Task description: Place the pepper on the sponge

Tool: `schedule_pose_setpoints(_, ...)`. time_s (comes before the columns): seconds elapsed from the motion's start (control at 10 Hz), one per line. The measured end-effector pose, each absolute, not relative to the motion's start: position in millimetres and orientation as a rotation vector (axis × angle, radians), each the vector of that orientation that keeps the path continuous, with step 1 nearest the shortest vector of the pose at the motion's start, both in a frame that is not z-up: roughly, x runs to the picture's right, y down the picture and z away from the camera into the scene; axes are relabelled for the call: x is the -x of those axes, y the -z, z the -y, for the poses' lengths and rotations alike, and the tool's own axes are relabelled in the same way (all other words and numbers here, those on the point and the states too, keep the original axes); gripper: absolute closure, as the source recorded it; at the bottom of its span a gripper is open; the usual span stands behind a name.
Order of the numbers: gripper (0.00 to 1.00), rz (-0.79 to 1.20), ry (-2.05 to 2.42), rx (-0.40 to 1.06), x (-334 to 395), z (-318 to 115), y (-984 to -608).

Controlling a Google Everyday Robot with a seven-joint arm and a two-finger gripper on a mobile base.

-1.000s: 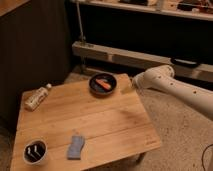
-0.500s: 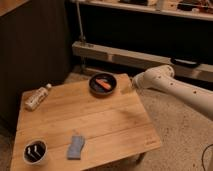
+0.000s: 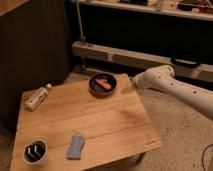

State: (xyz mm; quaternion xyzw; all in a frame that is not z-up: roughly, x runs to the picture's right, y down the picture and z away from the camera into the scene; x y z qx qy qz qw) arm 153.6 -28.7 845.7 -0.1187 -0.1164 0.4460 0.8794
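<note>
The orange-red pepper [image 3: 104,83] lies inside a dark round bowl [image 3: 94,88] at the far right part of the wooden table [image 3: 100,120]. The blue-grey sponge [image 3: 76,147] lies flat near the table's front edge, left of centre, well apart from the bowl. My gripper [image 3: 128,86] is at the end of the white arm that reaches in from the right. It hovers at the table's far right corner, just right of the bowl and about level with it, and holds nothing that I can see.
A white cup [image 3: 36,152] with a dark inside stands at the front left corner. A pale bottle [image 3: 37,97] lies on its side at the far left. Behind the table run a dark wall and a metal shelf rail [image 3: 120,56].
</note>
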Motion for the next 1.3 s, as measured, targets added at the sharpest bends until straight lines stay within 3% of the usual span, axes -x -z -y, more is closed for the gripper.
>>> schedule_pose_setpoints(0.9, 0.20, 0.248, -0.933, 0.228, -152.7, 32.9, -845.5)
schedule_pose_setpoints(1.3, 0.20, 0.467, -0.931, 0.147, -109.4, 82.2, -873.2)
